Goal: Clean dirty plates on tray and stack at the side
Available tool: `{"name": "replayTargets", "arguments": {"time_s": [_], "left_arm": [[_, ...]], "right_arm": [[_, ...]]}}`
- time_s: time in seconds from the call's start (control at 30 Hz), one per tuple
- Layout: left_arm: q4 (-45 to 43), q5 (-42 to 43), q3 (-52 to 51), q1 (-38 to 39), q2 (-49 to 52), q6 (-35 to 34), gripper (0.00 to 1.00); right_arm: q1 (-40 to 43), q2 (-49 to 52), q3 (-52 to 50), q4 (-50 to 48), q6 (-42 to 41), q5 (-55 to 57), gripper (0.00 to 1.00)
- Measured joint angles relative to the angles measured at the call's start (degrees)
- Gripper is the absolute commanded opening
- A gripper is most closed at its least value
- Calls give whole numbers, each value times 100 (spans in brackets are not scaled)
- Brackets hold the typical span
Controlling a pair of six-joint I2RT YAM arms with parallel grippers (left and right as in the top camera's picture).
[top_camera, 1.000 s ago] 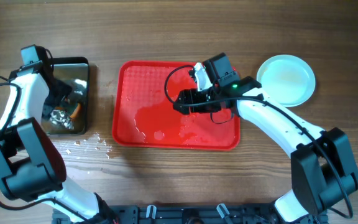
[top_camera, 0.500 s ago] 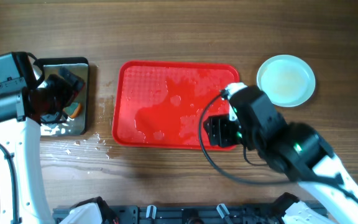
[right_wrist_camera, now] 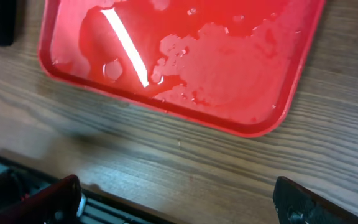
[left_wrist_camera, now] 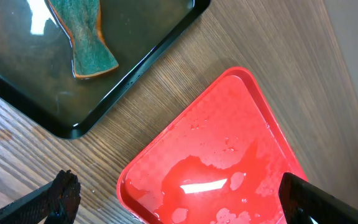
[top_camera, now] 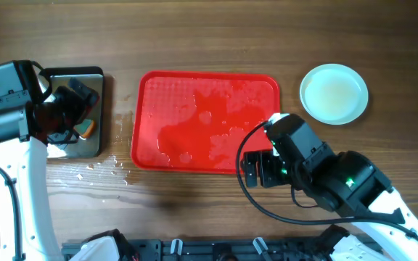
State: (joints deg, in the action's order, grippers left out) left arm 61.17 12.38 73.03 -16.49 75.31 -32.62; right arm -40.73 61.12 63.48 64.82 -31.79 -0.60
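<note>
No readable text, labels, brands or numbers on the tray (top_camera: 187, 101), the plates (top_camera: 334, 93), or elsewhere.

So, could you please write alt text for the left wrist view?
A wet, empty red tray lies on a wooden table. Up left of it, a black pan holds liquid and a green-and-orange sponge. The open left gripper shows at the bottom corners.

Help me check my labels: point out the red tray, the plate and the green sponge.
red tray (top_camera: 194, 109), overhead view, bare wet floor left of centre.
plate (top_camera: 334, 93), overhead view, its middle.
green sponge (left_wrist_camera: 91, 53), left wrist view, its green face.
</note>
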Motion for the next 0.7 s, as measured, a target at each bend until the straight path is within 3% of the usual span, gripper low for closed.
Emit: {"name": "replayTargets", "arguments": {"time_s": [0.1, 0.2, 0.43, 0.6, 0.7], "left_arm": [[0, 0, 0, 0, 0, 0, 100], [2, 7, 0, 0, 0, 0, 100], [20, 52, -2, 0, 0, 0, 100], [11, 61, -2, 0, 0, 0, 100], [15, 63, -2, 0, 0, 0, 100]], "right_arm": [[15, -153, -17, -61, -9, 225, 100], [389, -476, -398, -1180, 343, 146, 100], [2813, -2594, -3471, -4885, 1416, -2020, 100], [3423, -3766, -5169, -6640, 1692, -2763, 100], [3477, -4334, -5744, -7031, 1714, -2765, 100]]}}
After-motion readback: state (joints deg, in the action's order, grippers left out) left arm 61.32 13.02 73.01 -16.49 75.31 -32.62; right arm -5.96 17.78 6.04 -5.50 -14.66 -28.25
